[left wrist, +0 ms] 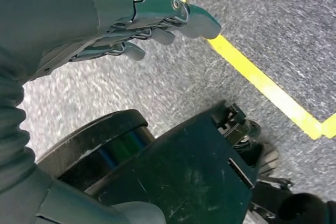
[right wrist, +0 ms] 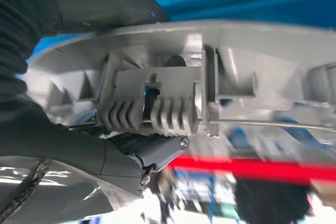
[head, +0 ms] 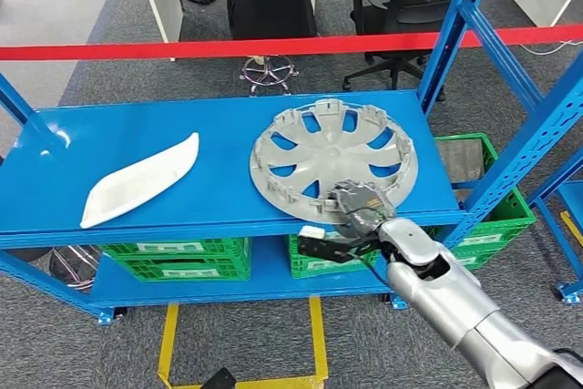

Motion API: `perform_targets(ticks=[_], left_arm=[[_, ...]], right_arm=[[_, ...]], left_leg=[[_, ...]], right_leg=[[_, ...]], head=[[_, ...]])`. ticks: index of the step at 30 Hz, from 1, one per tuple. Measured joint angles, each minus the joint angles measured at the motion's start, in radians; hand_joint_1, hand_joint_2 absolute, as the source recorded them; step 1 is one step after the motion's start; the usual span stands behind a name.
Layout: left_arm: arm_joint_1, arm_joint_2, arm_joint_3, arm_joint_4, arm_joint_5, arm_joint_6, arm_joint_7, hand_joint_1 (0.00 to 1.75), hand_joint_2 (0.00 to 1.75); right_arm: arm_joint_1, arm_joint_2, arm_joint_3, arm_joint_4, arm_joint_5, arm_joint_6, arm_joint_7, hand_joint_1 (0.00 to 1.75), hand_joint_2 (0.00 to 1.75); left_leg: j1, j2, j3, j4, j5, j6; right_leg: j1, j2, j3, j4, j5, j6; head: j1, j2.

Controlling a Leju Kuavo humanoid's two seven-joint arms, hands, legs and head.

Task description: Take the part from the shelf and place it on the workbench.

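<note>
Early going here: the silver hubcap (head: 333,158) lies flat on the blue shelf (head: 227,148), the right robot hand (head: 352,211) clamped on its near rim, lift and carry to the surface ahead, the left robot hand (left wrist: 158,27) hangs empty with fingers loosely extended, and no writing is readable.

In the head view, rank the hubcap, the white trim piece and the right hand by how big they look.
1. Hubcap, clearly largest.
2. White trim piece.
3. Right hand, smallest, though it sits nearer the camera.
</note>
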Motion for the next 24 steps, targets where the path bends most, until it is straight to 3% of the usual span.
perform_targets(ticks=[5,10,24], left_arm=[[0.005,0.001,0.015,0.008,0.021,0.017,0.017,0.00,1.75],[0.002,-0.005,0.035,0.008,0.052,0.038,-0.020,0.00,1.75],[0.002,-0.011,0.059,0.008,0.068,0.044,-0.045,0.00,1.75]], right_arm=[[0.055,-0.014,0.038,-0.206,0.074,-0.051,0.026,1.75,1.75],[0.082,-0.039,0.073,-0.323,0.132,-0.066,0.049,1.75,1.75],[0.118,-0.080,0.108,-0.410,0.154,-0.088,0.061,1.75,1.75]], left_leg=[[0.000,0.000,-0.003,0.000,0.000,0.000],[0.000,0.000,-0.005,0.000,0.000,0.000],[0.000,0.000,-0.006,0.001,0.000,0.000]], right_leg=[[0.000,0.000,-0.003,0.000,0.000,0.000],[0.001,0.000,-0.004,0.000,0.000,0.000],[0.000,0.000,-0.006,0.000,0.000,0.000]], head=[[0.000,0.000],[0.000,0.000],[0.000,0.000]])
